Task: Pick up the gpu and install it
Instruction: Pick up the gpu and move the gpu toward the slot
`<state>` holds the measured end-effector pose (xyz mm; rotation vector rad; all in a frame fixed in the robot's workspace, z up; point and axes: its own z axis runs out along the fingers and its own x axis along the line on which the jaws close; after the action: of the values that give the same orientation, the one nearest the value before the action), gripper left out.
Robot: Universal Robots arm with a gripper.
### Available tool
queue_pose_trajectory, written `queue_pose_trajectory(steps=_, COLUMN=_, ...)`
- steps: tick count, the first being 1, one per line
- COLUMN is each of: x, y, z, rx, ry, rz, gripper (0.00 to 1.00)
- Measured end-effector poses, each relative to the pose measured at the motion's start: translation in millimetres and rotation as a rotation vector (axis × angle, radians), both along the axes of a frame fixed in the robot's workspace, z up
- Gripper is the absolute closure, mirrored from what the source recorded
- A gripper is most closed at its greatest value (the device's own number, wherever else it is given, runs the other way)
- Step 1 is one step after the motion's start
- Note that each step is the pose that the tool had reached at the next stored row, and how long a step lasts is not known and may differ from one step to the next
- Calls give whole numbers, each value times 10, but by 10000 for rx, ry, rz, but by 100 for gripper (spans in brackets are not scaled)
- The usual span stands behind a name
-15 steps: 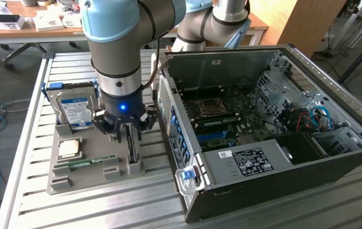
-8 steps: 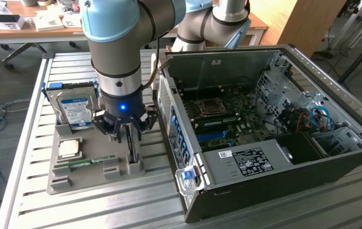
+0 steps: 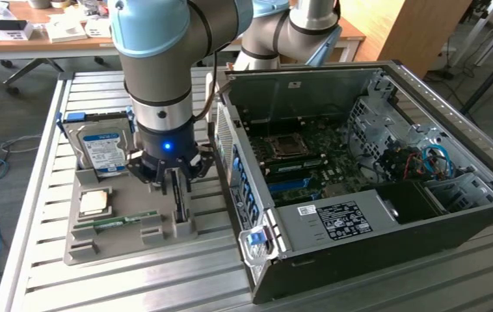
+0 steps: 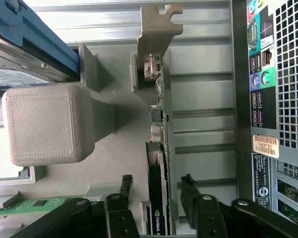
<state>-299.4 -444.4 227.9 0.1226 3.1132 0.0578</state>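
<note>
The gpu (image 3: 178, 203) stands on edge in a slot of the grey holder tray (image 3: 108, 250), close to the open computer case (image 3: 359, 169). My gripper (image 3: 175, 181) hangs straight down over it. In the wrist view the gpu (image 4: 158, 124) runs away from the camera, its green board edge ending in a pale metal bracket (image 4: 156, 25). The gripper (image 4: 155, 179) is open, with one black finger (image 4: 124, 186) on each side of the card and a gap showing on both sides. Nothing is held.
A hard drive (image 3: 103, 149) with a blue-white label stands in the tray to the left of the gripper. A CPU (image 3: 95, 203) and a RAM stick (image 3: 121, 221) lie in the tray. The case's rear port panel (image 4: 260, 74) is right beside the card. Everything rests on a slatted metal table (image 3: 73, 286).
</note>
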Motion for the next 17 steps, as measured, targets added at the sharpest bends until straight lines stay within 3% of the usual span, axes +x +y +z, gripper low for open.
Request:
queue_pose_trajectory(steps=2, x=0, y=0, z=0, rx=0, ry=0, rz=0, gripper=49)
queue_pose_trajectory(steps=3, x=0, y=0, z=0, rx=0, ry=0, rz=0, gripper=55)
queue_pose_trajectory(steps=10, x=0, y=0, z=0, rx=0, ry=0, rz=0, gripper=55)
queue_pose_trajectory(steps=12, x=0, y=0, z=0, rx=0, ry=0, rz=0, gripper=57)
queue_pose_trajectory(steps=13, x=0, y=0, z=0, rx=0, ry=0, rz=1, gripper=64)
queue_pose_trajectory(steps=17, x=0, y=0, z=0, rx=0, ry=0, rz=0, gripper=64)
